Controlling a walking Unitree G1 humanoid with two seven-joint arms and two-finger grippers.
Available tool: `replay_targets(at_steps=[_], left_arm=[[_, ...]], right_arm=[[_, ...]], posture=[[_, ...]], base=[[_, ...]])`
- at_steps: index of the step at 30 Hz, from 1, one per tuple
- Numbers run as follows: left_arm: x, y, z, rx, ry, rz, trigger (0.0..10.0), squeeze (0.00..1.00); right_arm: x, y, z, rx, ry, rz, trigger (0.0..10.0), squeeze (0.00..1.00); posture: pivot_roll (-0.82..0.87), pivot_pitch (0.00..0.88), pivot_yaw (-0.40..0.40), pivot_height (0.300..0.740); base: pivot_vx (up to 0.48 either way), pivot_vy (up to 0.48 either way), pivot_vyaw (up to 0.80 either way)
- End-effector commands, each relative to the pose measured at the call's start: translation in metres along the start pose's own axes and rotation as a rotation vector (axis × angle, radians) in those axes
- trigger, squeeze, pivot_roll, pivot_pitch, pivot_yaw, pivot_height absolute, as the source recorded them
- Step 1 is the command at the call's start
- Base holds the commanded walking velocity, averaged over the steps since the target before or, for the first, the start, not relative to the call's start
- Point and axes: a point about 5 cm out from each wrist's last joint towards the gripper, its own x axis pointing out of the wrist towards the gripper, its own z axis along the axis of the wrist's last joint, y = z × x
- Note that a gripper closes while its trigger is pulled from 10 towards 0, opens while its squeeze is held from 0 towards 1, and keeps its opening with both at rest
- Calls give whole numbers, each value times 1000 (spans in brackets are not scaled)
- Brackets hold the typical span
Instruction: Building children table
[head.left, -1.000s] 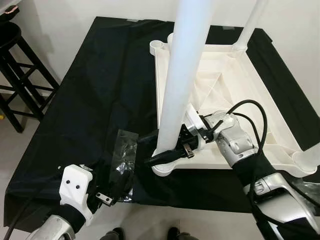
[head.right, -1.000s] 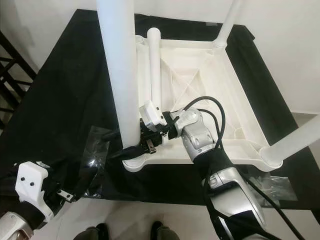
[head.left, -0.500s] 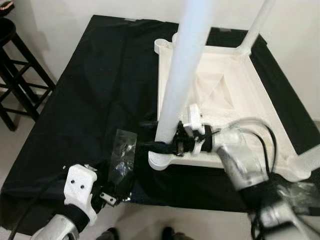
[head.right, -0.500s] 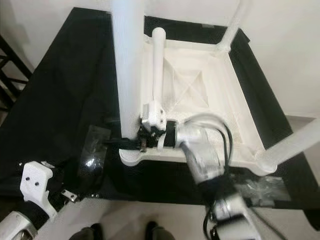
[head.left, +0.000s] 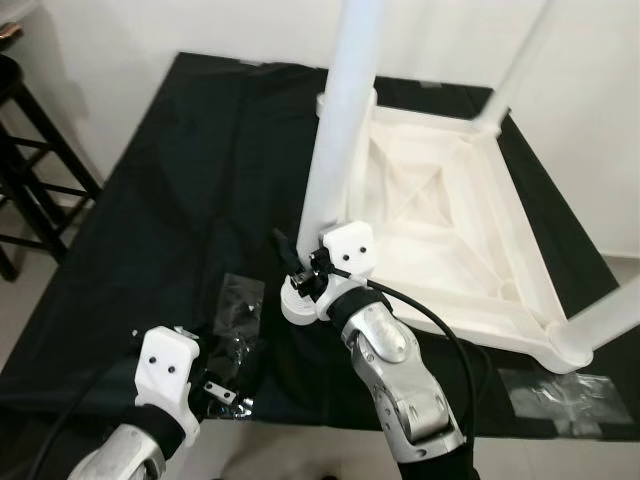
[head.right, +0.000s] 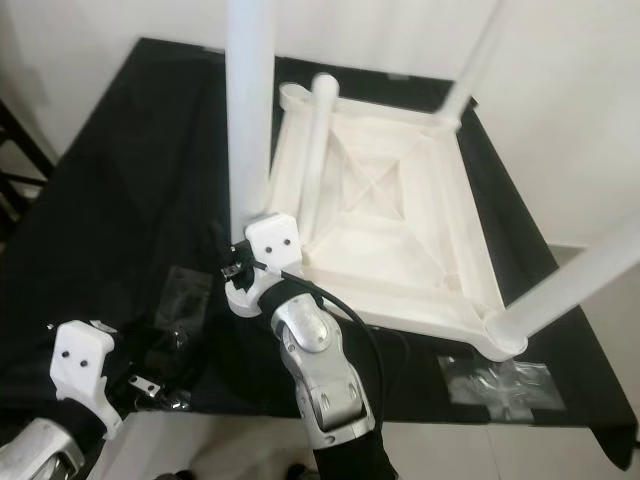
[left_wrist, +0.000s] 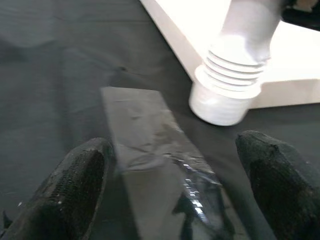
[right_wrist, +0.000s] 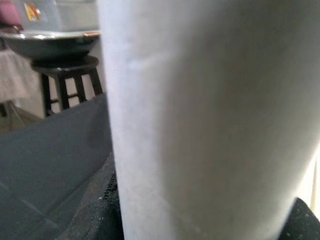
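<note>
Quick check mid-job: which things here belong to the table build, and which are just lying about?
Belong to the job:
- tabletop, upside down
- leg, right tool at its base
- three other legs
- left tool, open above a plastic bag

Lying about:
- black cloth
- stool
- second bag

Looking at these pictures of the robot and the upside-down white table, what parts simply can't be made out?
- Near table leg: its top is cut off by the head views' upper edge.
- Right gripper: the jaws sit behind its white wrist block, and the leg fills most of the right wrist view, so the grip is unclear.
- Clear plastic bag: blurred in the left wrist view, small in the head views; contents unreadable.
- Black stool: cut off at the left edge.
</note>
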Motion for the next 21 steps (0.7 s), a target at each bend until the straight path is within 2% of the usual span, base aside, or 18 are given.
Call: replay_targets(at_steps=[1,9,14,17,19,21], left_arm=[[-1,2,-5,-7,17,19,10000,0],[11,19,-7,26,7,63,10000,0],[12,20,-10,20,10,64,10000,0],[14,22,-11,18,7,64,10000,0],[15,27,-10,34,4,72,10000,0],[16,29,-9,42,-1,77,10000,0]], right_arm=[[-19,-3,-60,37,307,-116,10000,0],[-10,-10,-56,42,282,-128,10000,0],[-8,-13,-54,43,268,-130,10000,0],[-12,-27,-43,92,210,-129,10000,0],[-18,-38,-43,113,218,-149,10000,0],[-22,-40,-44,134,222,-160,10000,0]], posture=[[106,159,-104,740],[99,117,-87,740],[93,110,-82,740],[86,104,-79,740],[83,103,-77,740],[83,103,-78,740]], base=[[0,0,0],[0,0,0],[0,0,0],[0,0,0],[0,0,0],[0,0,0]])
